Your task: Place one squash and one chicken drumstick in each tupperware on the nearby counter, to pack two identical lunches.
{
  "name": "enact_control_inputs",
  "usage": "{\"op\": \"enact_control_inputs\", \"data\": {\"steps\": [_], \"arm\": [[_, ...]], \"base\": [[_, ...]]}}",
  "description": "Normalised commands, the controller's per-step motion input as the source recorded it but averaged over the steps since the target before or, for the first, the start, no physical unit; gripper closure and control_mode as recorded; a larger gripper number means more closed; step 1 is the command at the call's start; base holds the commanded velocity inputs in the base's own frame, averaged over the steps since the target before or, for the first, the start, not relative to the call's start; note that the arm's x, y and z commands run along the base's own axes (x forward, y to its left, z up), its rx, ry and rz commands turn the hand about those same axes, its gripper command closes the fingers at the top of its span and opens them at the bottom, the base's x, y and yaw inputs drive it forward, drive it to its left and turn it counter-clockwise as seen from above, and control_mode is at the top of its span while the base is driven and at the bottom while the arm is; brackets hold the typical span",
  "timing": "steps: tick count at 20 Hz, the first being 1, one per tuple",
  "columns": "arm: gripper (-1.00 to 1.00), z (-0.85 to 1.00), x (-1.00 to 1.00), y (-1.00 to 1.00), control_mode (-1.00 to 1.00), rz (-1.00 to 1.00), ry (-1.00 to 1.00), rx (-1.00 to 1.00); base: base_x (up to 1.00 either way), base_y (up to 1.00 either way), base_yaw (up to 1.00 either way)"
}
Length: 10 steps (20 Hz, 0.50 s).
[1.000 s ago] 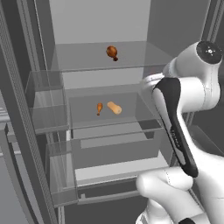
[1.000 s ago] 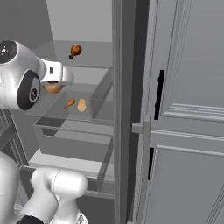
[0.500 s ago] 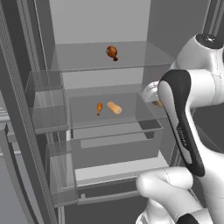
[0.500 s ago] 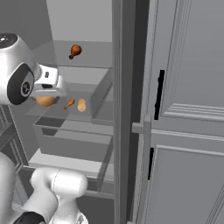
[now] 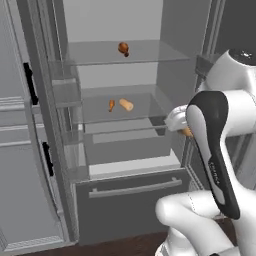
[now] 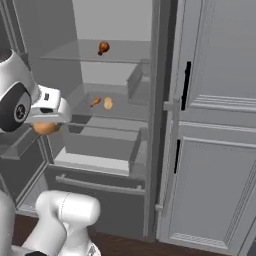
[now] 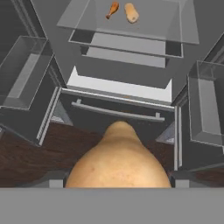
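**Squash held at the open fridge**

A tan squash (image 7: 118,159) is gripped by the end effector (image 6: 46,120). On the fridge shelf (image 7: 153,22), at 12 o'clock, a second squash (image 7: 131,12) and small drumstick (image 7: 113,8) are seen side by side.

arm (image 5: 220,150): glossy white rounded shells, fat tube-like links
forearm cover: long dark grey-black panel along the link, rounded at its upper end, tapering lower down
marking: small pale lettering on the dark panel, too small to read
shoulder joint (image 6: 15,102): white dome with a dark round cap, a small pale ring at the cap's centre
top joint (image 5: 245,55): dark cap on a white housing
hand (image 6: 47,107): boxy white block with a small dark slot on its side
base link (image 6: 67,212): thick white elbow, smooth, seam lines faint
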Motion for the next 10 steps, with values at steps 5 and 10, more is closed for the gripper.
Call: {"op": "enact_control_inputs", "data": {"steps": [5,10], "arm": [[1.0,0.0,0.0,0.0,1.0,0.0,0.0,0.0],[1.0,0.0,0.0,0.0,1.0,0.0,0.0,0.0]], "base": [[-1.0,0.75,0.15],[-0.65,0.95,0.51]]}}
